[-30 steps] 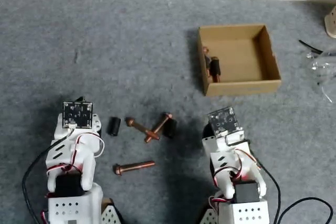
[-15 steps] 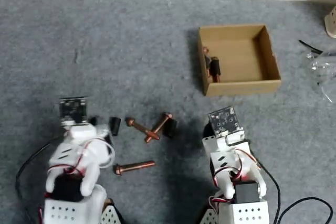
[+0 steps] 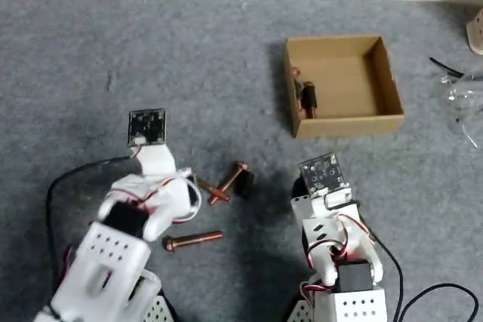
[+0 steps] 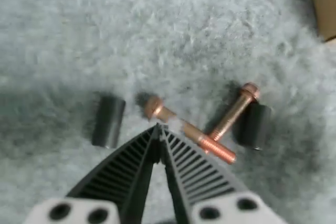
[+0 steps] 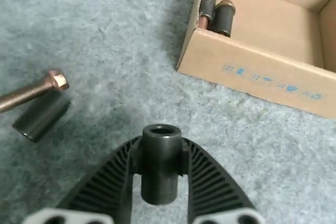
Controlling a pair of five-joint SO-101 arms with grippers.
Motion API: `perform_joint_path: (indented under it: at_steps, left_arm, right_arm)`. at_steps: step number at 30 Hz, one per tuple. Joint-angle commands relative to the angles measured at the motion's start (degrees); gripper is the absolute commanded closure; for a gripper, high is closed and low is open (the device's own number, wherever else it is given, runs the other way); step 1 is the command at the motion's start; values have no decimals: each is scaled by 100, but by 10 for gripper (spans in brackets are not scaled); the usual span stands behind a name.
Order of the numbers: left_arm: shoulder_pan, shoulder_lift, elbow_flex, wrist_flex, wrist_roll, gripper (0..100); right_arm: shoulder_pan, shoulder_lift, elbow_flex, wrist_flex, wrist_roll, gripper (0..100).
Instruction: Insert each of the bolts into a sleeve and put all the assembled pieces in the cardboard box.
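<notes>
My left gripper [image 4: 158, 128] is shut, empty, its tips just above a copper bolt [image 4: 189, 136] near that bolt's head. Beside it lies a loose black sleeve [image 4: 107, 121]. A second bolt [image 4: 233, 111] crosses the first and rests against another black sleeve [image 4: 253, 126]. A third bolt [image 3: 192, 240] lies nearer the arm bases. My right gripper [image 5: 159, 150] is shut on a black sleeve [image 5: 159, 163], held upright in front of the cardboard box [image 5: 273, 77]. Assembled pieces [image 5: 215, 11] lie inside the box [image 3: 343, 126] against its left wall.
Grey carpet covers the table. Clear plastic and thin wires [image 3: 456, 88] lie at the right edge beyond the box. In the right wrist view a bolt [image 5: 31, 92] and a sleeve [image 5: 41, 116] lie off to one side.
The left arm has swung forward and to the right, coming over the loose sleeve and the crossed bolts. The right arm has kept still with its sleeve.
</notes>
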Motion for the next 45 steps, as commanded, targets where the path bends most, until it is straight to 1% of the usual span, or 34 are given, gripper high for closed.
perform_joint_path:
  at_steps: [1, 3, 4, 6, 8, 13, 22, 28, 36, 38, 45]
  left_arm:
    - [338, 734, -629, 44, 985, 823]
    - [541, 945, -655, 273, 1081, 746]
    - [620, 1042, -673, 369, 1090, 734]
    - [681, 1209, -673, 404, 1178, 742]
    - [681, 1349, -681, 396, 1327, 774]
    - [673, 1824, -708, 35, 1363, 839]
    - [646, 2484, -708, -791, 1371, 842]
    - [101, 2738, -716, -1266, 1371, 846]
    - [40, 3890, -1297, -1275, 1380, 846]
    - [40, 4136, -1402, -1275, 1503, 846]
    - [-207, 4514, -1543, -1275, 1530, 846]
  right_arm:
    - [57, -119, 479, -207, -70, 995]
    - [57, -119, 479, -207, -70, 995]
    - [57, -119, 479, -207, -70, 995]
    - [57, -119, 479, -215, -70, 995]
    - [57, -119, 479, -215, -70, 995]
    - [57, -119, 479, -215, -70, 995]
    - [57, -119, 479, -215, -70, 995]
    - [57, -119, 479, -215, -70, 995]
    - [57, -119, 479, -215, -62, 995]
    - [57, -119, 479, -215, -62, 995]
    - [57, -119, 479, -215, -62, 995]
